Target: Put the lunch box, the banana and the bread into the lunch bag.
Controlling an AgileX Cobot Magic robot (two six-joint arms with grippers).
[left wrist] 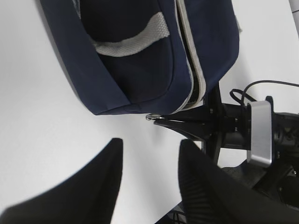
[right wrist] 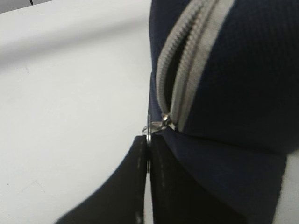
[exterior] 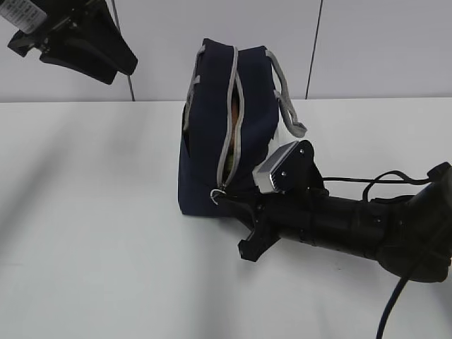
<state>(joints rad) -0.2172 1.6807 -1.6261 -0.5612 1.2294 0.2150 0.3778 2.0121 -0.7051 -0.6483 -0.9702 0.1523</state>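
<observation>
Standing upright near the middle of the white table (exterior: 92, 233), the lunch bag (exterior: 208, 134) shows its navy fabric, its grey zipper (exterior: 232, 120) running down the near end, and grey handles (exterior: 286, 92) hanging off the top and right side. Zipper is parted along most of its length; through the gap a sliver of something orange-brown shows (too little visible to say what it is). Slider sits at the bottom end of the track, just above the table, with the ring pull (right wrist: 149, 127) hanging off it.

Right gripper (right wrist: 148, 154) is low at the bag's base, jaws pressed together with the ring pull pinched between the fingertips; right wrist view shows the metal ring edge-on between the two dark fingers (right wrist: 128, 186). From the exterior camera the right arm (exterior: 353, 226) lies almost flat along the table, coming in from the right, its silver wrist camera (exterior: 277, 169) just beside the bag's lower corner.

Left gripper (left wrist: 152, 163) is held well above the table, jaws partway apart, nothing between them; it looks down on the bag's side and one handle. In the exterior view it sits top left, well apart from the bag
</observation>
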